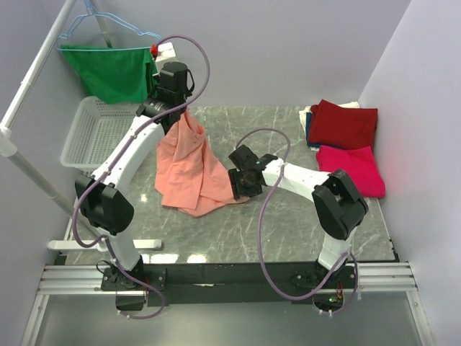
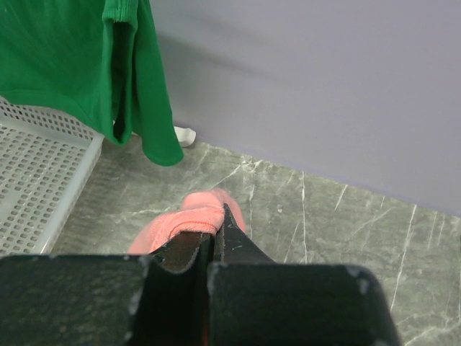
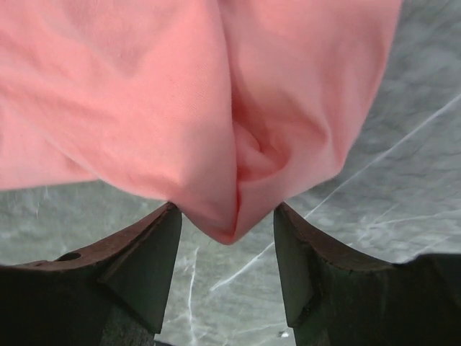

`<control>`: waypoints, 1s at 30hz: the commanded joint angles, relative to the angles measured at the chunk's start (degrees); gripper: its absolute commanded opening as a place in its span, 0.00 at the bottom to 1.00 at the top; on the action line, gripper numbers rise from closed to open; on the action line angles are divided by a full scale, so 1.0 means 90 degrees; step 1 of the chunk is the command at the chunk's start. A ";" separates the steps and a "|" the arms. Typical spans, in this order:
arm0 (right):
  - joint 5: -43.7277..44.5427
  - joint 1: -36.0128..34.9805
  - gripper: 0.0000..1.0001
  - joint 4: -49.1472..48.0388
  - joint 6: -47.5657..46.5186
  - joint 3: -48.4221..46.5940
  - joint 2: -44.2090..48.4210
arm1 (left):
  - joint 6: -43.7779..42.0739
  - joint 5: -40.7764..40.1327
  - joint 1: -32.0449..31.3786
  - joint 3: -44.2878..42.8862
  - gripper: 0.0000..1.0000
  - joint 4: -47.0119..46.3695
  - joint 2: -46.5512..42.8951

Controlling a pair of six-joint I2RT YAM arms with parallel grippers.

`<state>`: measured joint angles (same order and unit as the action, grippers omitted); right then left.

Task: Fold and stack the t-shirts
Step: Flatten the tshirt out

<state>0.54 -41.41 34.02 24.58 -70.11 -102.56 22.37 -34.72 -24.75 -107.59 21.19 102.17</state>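
1. Top external view first: we see the salmon-pink t-shirt (image 1: 189, 171) unfolded. One end is lifted toward the back of the table (image 1: 288, 231), and the rest trails down into loose, rumpled folds on the marbled surface.
2. The left gripper (image 2: 217, 225) is doing the lifting. In its wrist view the jaws are pressed together on a bunched knob of the pink cloth. The green garment (image 2: 137, 72) and the white basket (image 2: 36, 173) lie beyond it, and neither is touched.
3. The right gripper (image 3: 227, 210) is spread wide at the shirt's lower right edge. In its own view a hanging fold of the cloth dips between the two fingers, but nothing is pinched — it holds nothing.
4. We count four shirts as folded, a blue and a white one lying under the dark red one. The dark red t-shirt (image 1: 346, 124) and the crimson-pink t-shirt (image 1: 351, 169) lie as flat rectangles at the far right of the table. They sit side by side with their edges meeting, and as far as we can tell neither lies on top of the other.
5. We judge the task a bit past halfway. The salmon-pink shirt needs a second grip, then spreading flat and folding — after that all the shirts have to go into a single pile.
6. The next step looks to us like the right fingers closing on that dangling fold.
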 commanded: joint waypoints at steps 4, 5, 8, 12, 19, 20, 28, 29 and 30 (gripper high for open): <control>0.0536 -0.0028 0.60 -0.0167 0.0013 -0.0393 -0.0360 | 0.0200 0.0293 0.0153 0.0011 0.01 -0.0030 -0.0268; 0.0488 -0.0018 0.57 -0.0167 -0.0006 -0.0481 -0.0459 | 0.0229 0.0313 0.0172 0.0031 0.01 -0.0011 -0.0297; 0.0380 -0.0028 0.34 -0.0235 -0.0045 -0.0550 -0.0703 | 0.0278 0.0449 0.0250 0.0138 0.01 0.0018 -0.0366; 0.0409 -0.0018 0.00 -0.0177 -0.0075 -0.0764 -0.0908 | 0.0278 0.0537 0.0338 0.0206 0.01 0.0067 -0.0454; 0.1560 0.0137 0.00 0.0768 0.0373 -0.0980 0.0027 | 0.0151 0.0498 0.0494 0.0255 0.01 0.0272 -0.0727; 0.1678 0.0225 0.00 0.0925 0.0549 -0.1057 0.0174 | 0.0151 0.0508 0.0514 0.0246 0.01 0.0301 -0.0824; 0.2312 0.1475 0.00 0.2107 0.0970 -0.1468 0.1902 | 0.0171 0.0664 0.0787 0.0587 0.01 0.0545 -0.1595; 0.2343 0.1679 0.00 0.2147 0.0864 -0.1623 0.2029 | 0.0190 0.0693 0.0816 0.0636 0.01 0.0585 -0.1683; 0.2411 0.1749 0.00 0.2254 0.0824 -0.1702 0.2253 | 0.0229 0.0781 0.0884 0.0723 0.01 0.0624 -0.1781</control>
<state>16.64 -29.21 48.12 31.33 -81.01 -89.43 24.25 -29.45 -18.33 -102.45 26.50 92.23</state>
